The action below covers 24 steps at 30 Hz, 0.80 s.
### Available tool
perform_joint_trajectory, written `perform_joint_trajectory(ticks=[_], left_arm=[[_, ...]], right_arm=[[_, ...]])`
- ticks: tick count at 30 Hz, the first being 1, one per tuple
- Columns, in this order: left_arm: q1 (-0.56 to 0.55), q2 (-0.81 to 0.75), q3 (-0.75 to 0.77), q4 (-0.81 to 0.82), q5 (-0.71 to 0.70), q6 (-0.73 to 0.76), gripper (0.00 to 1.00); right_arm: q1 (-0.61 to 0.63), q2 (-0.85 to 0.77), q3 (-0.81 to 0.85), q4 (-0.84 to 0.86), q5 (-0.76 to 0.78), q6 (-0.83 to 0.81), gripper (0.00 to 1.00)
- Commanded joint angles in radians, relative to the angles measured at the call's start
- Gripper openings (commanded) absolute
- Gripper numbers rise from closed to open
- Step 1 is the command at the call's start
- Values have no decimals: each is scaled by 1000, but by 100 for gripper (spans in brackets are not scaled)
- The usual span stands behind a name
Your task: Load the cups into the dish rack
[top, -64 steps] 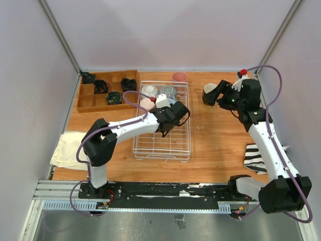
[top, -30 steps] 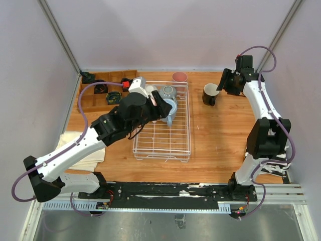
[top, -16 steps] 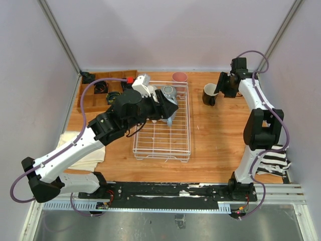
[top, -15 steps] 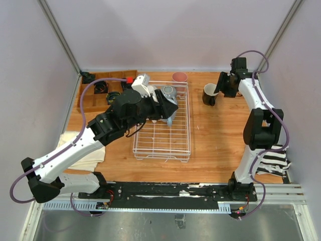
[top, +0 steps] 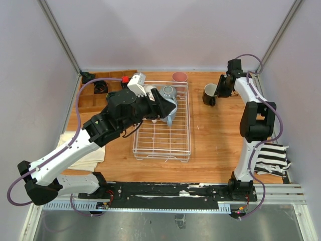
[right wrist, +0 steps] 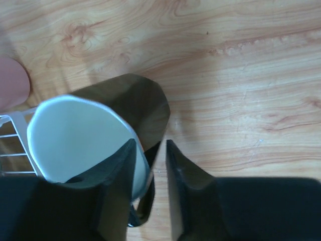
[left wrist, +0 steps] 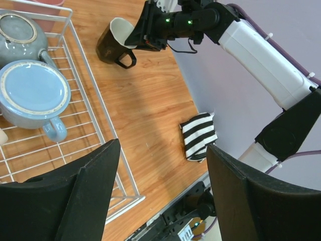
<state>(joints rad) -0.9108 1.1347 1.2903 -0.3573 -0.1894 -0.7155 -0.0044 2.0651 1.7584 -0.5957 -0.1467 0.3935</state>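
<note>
A black mug [top: 209,94] with a white inside stands on the table, right of the dish rack [top: 163,145]. My right gripper [right wrist: 150,145] straddles its wall [right wrist: 145,108] by the handle, one finger inside and one outside. A thin gap still shows at the outer finger. A light blue mug [left wrist: 34,93] and a grey-green mug [left wrist: 17,32] lie in the rack. The pink tumbler [top: 179,77] stands behind it. My left gripper [left wrist: 163,196] hovers open and empty over the rack [left wrist: 100,130], and its arm hides the rack's far-left part.
A brown wooden compartment tray [top: 90,100] sits at the back left. A white cloth [top: 67,150] lies under my left arm. A striped cloth [top: 271,158] lies near the right arm's base. The enclosure walls stand close behind the black mug.
My right gripper has moved down and left onto the black mug's rim, and its jaws have narrowed. My left arm has shifted slightly over the rack, still open.
</note>
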Motion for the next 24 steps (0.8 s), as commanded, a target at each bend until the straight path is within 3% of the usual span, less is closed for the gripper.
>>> perform_joint_trajectory(ticks=[1,4,5,15,20,24], left_arm=[[10,-15,8,13,19,11,75],[28,-18,-13,53,81,4,76],[38,-19,-23,70,105,-3,77],[109,-52,-199,413,400,19,78],[118,-19,-252,510,493,93,78],[127,50,-257,614,585,87,78]], right_arm=[[-11,9,-7,27,-6,1,21],[-11,-7,-34,32,-23,0,2],[-11,-20,-48,36,-30,1,1],[-75,-279,-225,154,-368,188,1],[-100,-434,-332,270,-520,379,1],[-102,-550,-457,481,-648,614,1]])
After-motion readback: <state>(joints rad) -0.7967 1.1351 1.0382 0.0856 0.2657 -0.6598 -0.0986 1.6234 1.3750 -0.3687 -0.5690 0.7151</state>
